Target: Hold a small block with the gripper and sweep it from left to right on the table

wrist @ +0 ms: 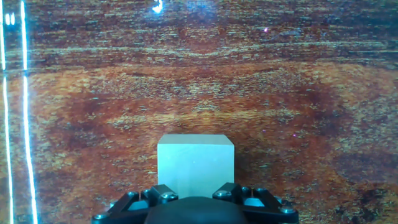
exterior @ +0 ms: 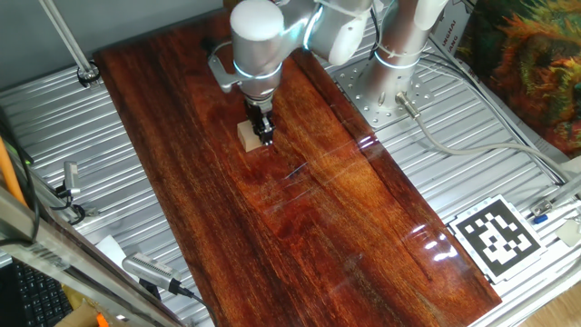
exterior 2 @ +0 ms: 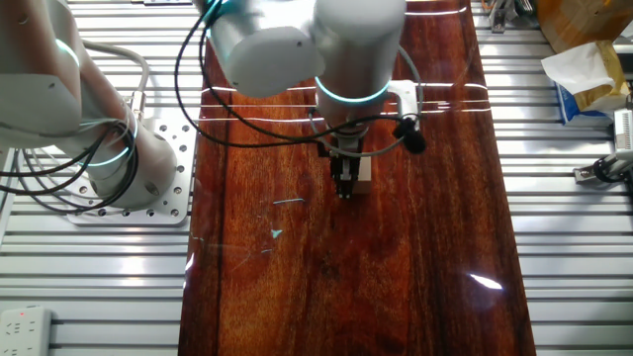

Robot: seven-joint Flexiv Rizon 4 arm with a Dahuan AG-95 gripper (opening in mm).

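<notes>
The gripper (exterior: 264, 136) is down at the table (exterior: 345, 218), and the small block (exterior: 249, 136) sits right at its tip, resting on the wood. From how things lie, the block is beside the fingers, not held between them, and the sweep across the board appears to be mostly or wholly ahead; the pictures alone cannot say how much of the left-to-right stroke is done.

In the hand view the block (wrist: 195, 167) fills the space just ahead of the fingers (wrist: 158, 194), with the two fingertips at its near edge. The fingertips themselves show at the bottom of the frame there, and they do not pinch the cube. In the other fixed view the gripper (exterior 2: 345, 183) stands upright with the block (exterior 2: 364, 176) tight against one side of the narrow tip, touching it or nearly so. The fingers look close together rather than spread wide, about a block's width apart at most.
</notes>
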